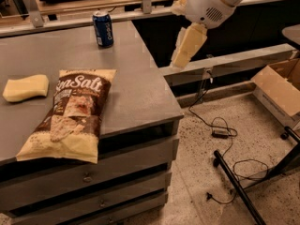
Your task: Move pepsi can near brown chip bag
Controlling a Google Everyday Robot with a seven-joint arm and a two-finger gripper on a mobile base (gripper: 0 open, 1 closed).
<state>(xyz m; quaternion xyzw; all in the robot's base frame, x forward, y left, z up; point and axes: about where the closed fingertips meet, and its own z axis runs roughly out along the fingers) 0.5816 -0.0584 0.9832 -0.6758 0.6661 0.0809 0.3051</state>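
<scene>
The gripper (pixel 188 46) is hanging in the air just past the right edge of the grey table (pixel 136 78); it is fully open. The pepsi can (pixel 103 28) is standing upright at the table's far edge, well apart from the brown chip bag (pixel 70 114), which is lying flat beside a yellow sponge (pixel 26 87)

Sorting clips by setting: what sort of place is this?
Likely a lab or workshop: grey drawer cabinet, loose floor cables, cardboard box. The end effector hangs right of the cabinet.
</scene>
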